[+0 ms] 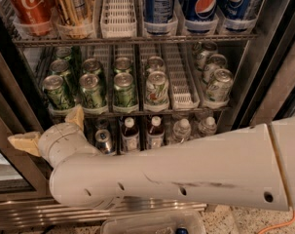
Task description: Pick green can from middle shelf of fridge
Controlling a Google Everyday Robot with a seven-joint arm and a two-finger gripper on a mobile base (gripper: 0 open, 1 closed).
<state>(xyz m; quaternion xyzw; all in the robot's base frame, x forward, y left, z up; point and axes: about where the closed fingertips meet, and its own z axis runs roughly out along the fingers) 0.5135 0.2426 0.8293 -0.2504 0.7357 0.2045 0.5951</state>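
The fridge [264,67] stands open in front of me. Its middle shelf [137,112] holds lanes of dark-green cans [92,89] at the left and centre, and paler white-and-green cans [157,87] further right. My gripper [48,129] is at the lower left, just below the front edge of the middle shelf. Its two tan fingers [23,143] are spread apart and hold nothing. The upper finger tip touches or nearly touches the shelf edge under the leftmost green can [58,91]. My white arm [186,174] crosses the bottom of the view.
The top rack holds a red cola can [27,6], a gold can [74,9] and blue cola cans [203,6]. The bottom rack holds bottles [130,133] behind my wrist. A door frame [8,121] stands at left. A clear bin [152,223] sits below.
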